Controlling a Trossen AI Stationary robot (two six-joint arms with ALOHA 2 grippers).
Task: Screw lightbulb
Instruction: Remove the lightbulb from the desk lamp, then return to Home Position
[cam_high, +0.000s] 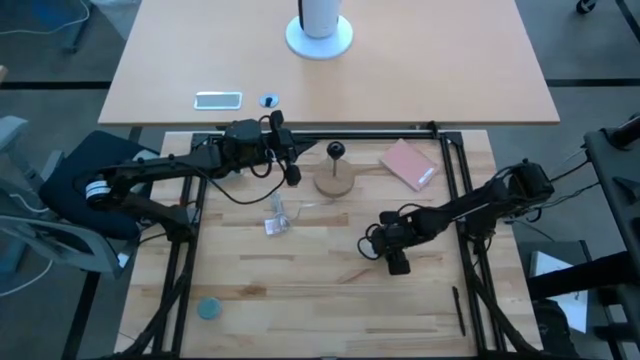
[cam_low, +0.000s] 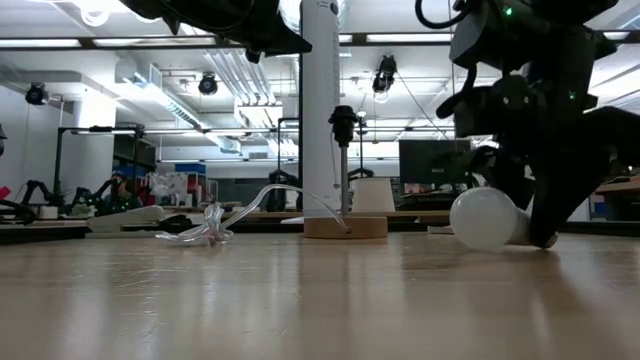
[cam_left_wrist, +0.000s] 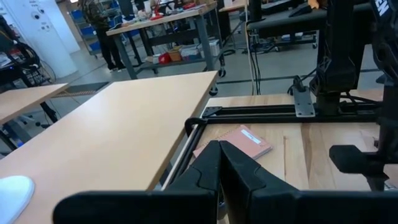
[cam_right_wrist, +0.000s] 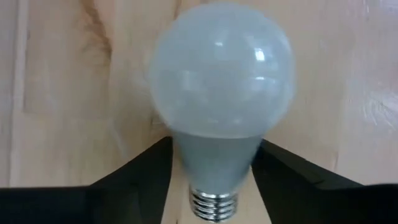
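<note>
Lying on the table (cam_high: 300, 290): one bulb (cam_right_wrist: 221, 81) | right gripper (cam_right_wrist: 211, 171) low over it, fingers open beside its neck, not gripping | left gripper (cam_left_wrist: 219, 168) shut, empty, near one socket (cam_high: 336, 152) | one wrapper (cam_high: 278, 218)

Frosted white lightbulb (cam_right_wrist: 221, 74) with silver screw base, black claw (cam_right_wrist: 211, 180), pale wooden table (cam_right_wrist: 56, 81).

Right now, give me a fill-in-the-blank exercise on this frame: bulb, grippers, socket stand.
1. The lightbulb lies on the ____.
2. The right gripper has one finger on each side of the bulb's ____.
3. The left gripper is ____.
4. The socket on the round wooden stand holds ____ bulb.

Missing words: table; neck; shut; no
</note>
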